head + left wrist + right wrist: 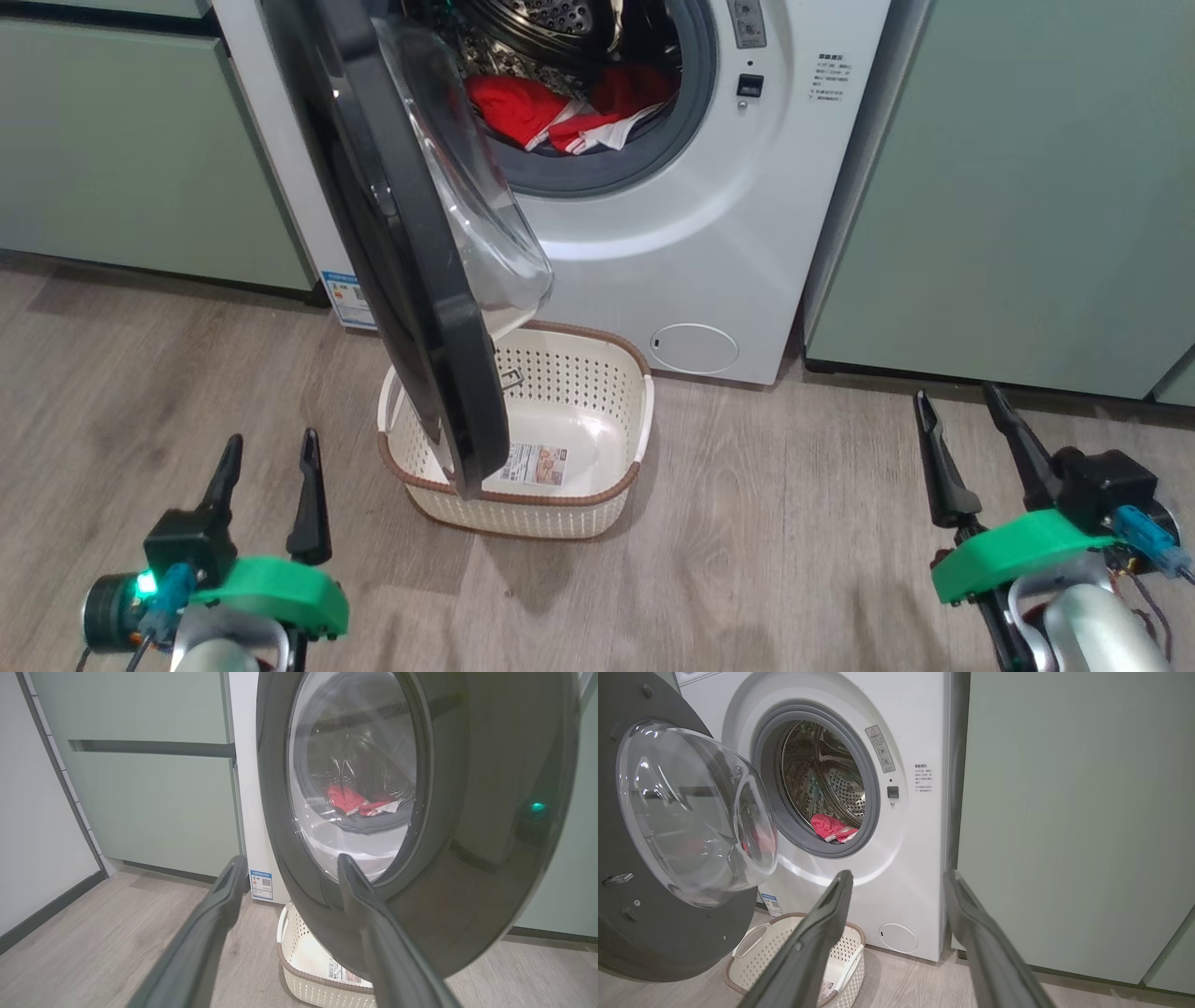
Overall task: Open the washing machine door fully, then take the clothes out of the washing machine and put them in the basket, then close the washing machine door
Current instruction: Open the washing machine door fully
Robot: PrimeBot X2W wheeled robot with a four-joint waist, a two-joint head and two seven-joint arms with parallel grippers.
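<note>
The washing machine is white, with a grey rubber ring and a perforated steel drum; the washing machine door has a glossy black rim. The clothes are bright red (one part white, edged with red stripes). The basket is cream, patterned with holes and brown-rimmed. The cabinets are pale green and the floor is grey wood-grain.

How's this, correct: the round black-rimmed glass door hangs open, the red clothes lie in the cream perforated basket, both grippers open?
Wrong: the red clothes lie in the drum of the white washing machine, not the cream perforated basket, as the head view shows. The rest holds.
</note>
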